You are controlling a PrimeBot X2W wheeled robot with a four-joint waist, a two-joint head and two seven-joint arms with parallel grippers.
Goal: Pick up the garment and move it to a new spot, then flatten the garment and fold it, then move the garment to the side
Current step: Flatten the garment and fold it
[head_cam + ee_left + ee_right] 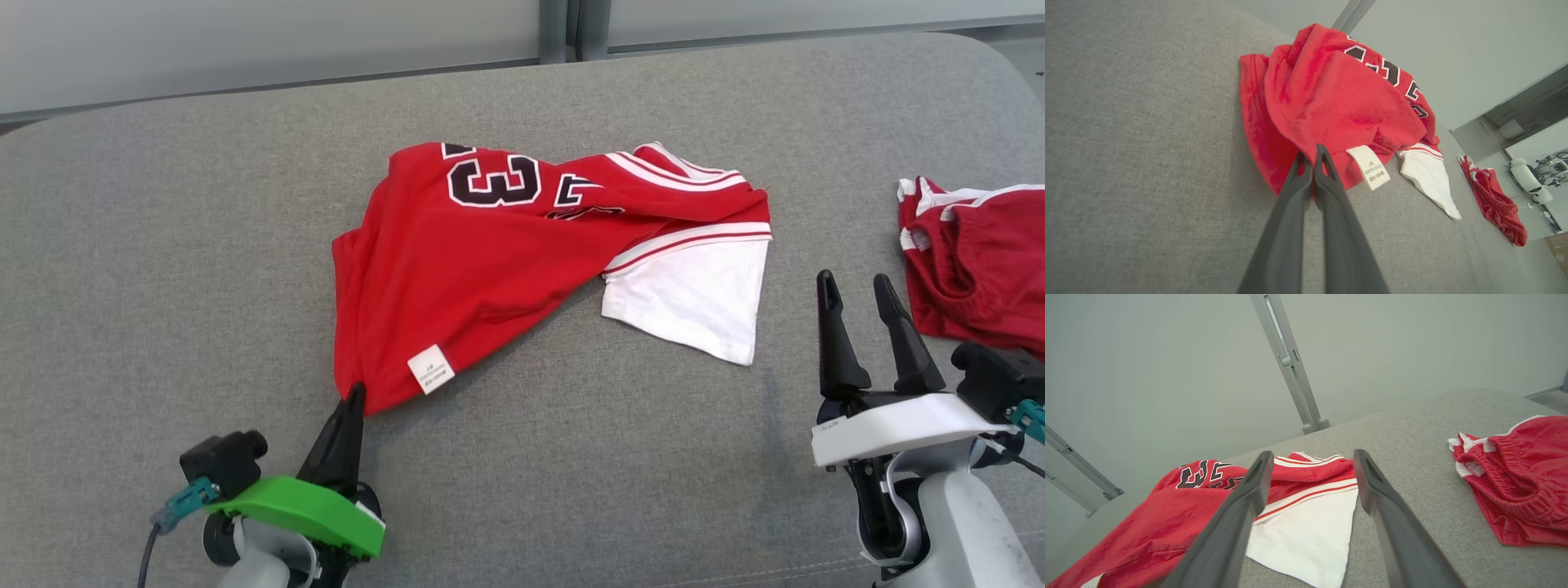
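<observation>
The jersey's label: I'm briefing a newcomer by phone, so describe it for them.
On the grey cushion lies a red jersey. At its near corner, beside the left gripper's pinching fingers, sits the label: small, white, printed, unlike the large plain white panel.

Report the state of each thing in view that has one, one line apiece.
jersey: crumpled, unfolded, lying on the grey surface.
care label: exposed at the jersey's near hem.
shorts: bunched, lying apart at the right, untouched.
left end effector: shut on the jersey's near corner.
right end effector: open, empty, clear of both garments.
</observation>
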